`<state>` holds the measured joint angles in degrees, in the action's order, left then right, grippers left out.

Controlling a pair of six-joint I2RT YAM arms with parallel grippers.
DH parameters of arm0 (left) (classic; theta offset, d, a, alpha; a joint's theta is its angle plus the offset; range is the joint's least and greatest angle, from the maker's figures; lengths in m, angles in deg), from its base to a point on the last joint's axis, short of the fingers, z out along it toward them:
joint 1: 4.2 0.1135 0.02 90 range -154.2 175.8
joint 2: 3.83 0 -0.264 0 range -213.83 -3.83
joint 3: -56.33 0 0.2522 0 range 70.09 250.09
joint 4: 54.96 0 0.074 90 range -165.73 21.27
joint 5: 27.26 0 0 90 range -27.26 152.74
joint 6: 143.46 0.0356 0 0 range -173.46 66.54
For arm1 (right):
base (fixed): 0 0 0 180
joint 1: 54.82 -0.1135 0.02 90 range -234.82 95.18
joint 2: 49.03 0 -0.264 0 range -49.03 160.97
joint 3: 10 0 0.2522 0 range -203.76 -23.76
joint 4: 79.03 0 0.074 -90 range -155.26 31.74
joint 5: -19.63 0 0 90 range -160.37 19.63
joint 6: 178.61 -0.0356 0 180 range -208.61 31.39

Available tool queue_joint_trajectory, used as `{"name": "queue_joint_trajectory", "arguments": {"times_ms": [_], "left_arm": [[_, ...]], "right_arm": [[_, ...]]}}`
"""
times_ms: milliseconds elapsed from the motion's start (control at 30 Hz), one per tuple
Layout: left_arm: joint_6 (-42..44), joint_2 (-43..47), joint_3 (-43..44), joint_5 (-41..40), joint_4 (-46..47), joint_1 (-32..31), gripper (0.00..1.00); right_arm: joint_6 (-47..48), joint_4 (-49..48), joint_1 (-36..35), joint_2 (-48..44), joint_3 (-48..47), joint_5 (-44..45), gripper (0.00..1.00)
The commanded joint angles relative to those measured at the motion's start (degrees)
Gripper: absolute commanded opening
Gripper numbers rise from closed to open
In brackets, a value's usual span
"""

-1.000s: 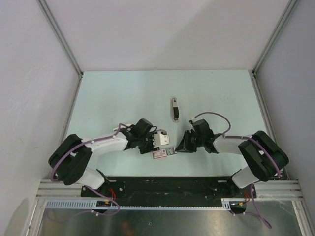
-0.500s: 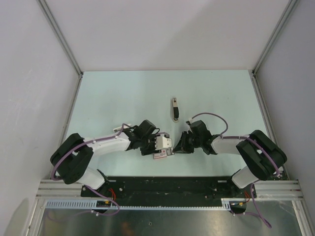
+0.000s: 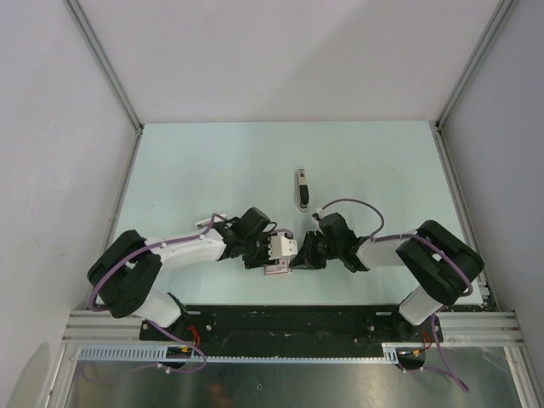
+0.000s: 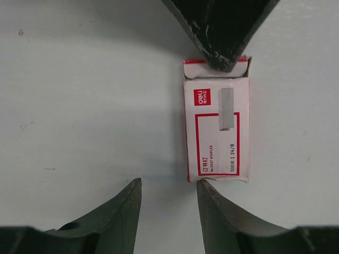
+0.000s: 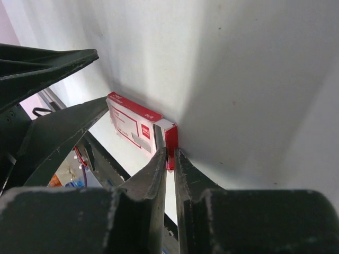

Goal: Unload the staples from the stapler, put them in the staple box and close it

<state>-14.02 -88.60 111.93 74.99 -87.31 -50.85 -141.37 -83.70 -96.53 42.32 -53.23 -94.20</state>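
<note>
The stapler (image 3: 301, 189) lies alone on the table beyond both arms, away from both grippers. A flat red-and-white staple box (image 4: 217, 129) lies on the table between the grippers; it also shows in the top view (image 3: 277, 268) and the right wrist view (image 5: 135, 124). My right gripper (image 5: 170, 153) is shut on the box's open red end flap; its tip shows in the left wrist view (image 4: 222, 53). My left gripper (image 4: 168, 182) is open, one fingertip (image 4: 204, 185) touching the box's opposite end corner.
The pale green table (image 3: 212, 170) is walled by white panels with metal corner posts. A black base rail (image 3: 289, 319) runs along the near edge. Purple cables loop over both arms.
My right gripper has moved left to the staple box and closed on its end flap. My left gripper shifted slightly right toward the box and stays open.
</note>
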Motion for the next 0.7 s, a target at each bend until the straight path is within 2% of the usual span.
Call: {"name": "queue_joint_trajectory", "arguments": {"times_ms": [0,200,367,567,667], "left_arm": [[-0.58,-1.46,0.86,0.83,-1.17,-0.86,0.51],[-0.54,-1.45,0.78,0.29,-1.1,-0.9,0.51],[-0.55,-1.45,0.77,-0.05,-1.01,-0.97,0.5],[-0.52,-1.74,0.9,-0.99,-0.86,-0.91,0.4],[-0.89,-1.98,1.02,-1.77,-0.47,-0.87,0.38]], "right_arm": [[-1.66,-4.0,-1.7,1.78,0.12,0.4,0.15],[-1.22,-4.33,-1.71,1.35,0.12,-0.1,0.18],[1.1,-0.04,-0.47,-0.92,0.2,-0.4,0.27],[5.55,7.6,2.51,-5.4,0.96,0.11,0.33],[6.96,9.74,4.24,-8.1,1.85,-0.42,0.35]]}}
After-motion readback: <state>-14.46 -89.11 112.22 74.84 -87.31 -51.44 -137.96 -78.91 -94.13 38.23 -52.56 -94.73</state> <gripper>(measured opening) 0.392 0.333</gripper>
